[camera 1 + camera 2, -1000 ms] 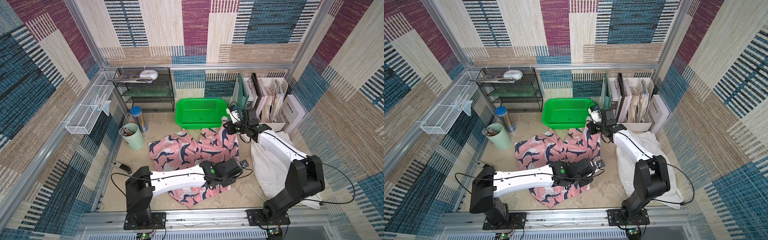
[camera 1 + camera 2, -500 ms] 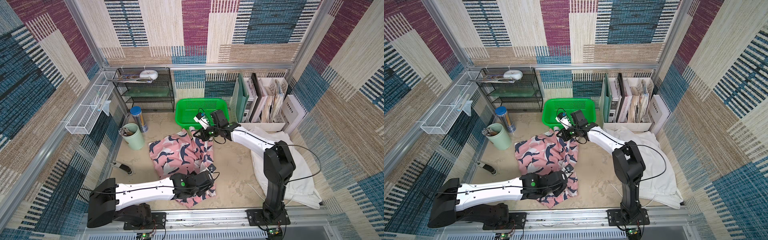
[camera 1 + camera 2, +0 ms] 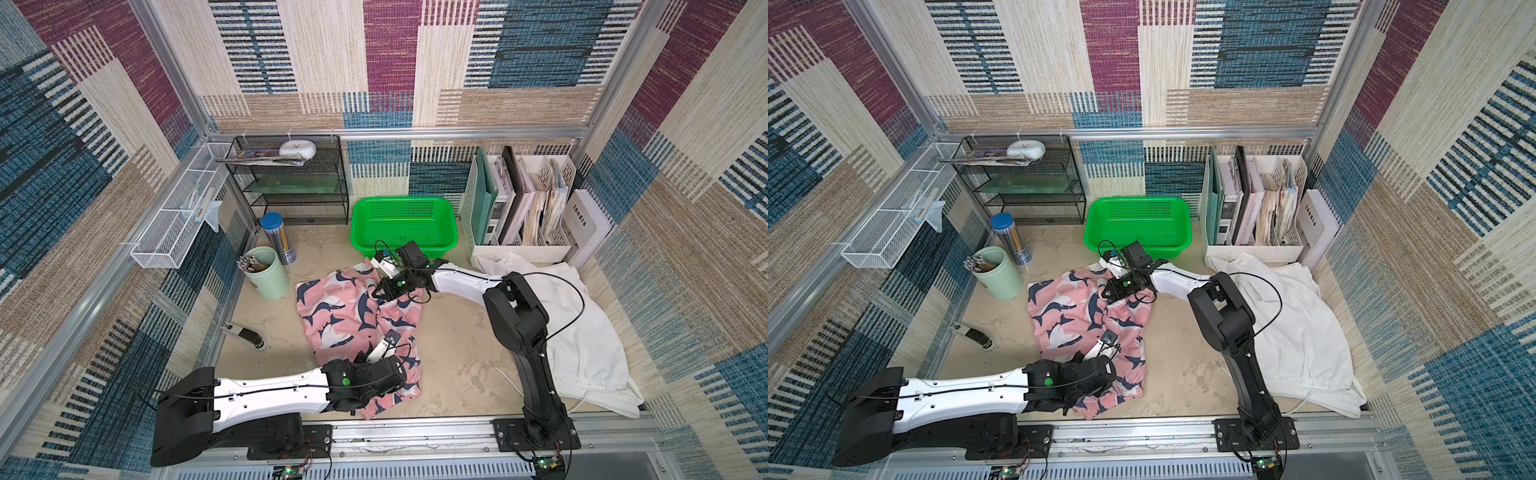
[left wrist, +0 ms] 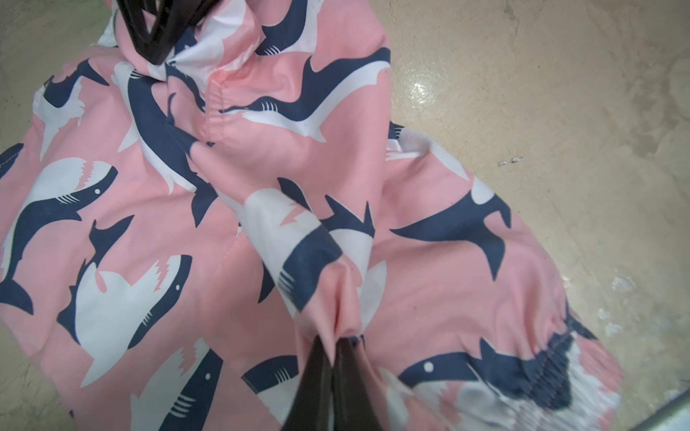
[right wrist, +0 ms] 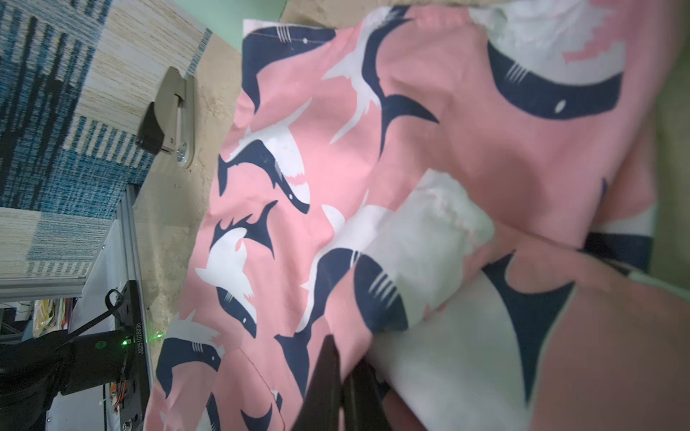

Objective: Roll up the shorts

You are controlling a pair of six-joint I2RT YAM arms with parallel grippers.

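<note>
On a scuffed beige tabletop, walled by woven patchwork panels
Pink shark shorts lie crumpled mid-table, white shorts by the right wall; left gripper and right gripper each pinch pink cloth, jaws together on it.

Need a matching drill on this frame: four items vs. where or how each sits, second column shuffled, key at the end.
Things
1. pink shark-print shorts
2. white shorts
3. green basket
4. mint cup

States
A. toward the back wall, just behind the right gripper
B. pinched by both the left gripper and the right gripper
C. standing upright with thin sticks in it
D. spread loosely beneath the right arm, ungripped

Pairs: 1-B, 2-D, 3-A, 4-C
</note>
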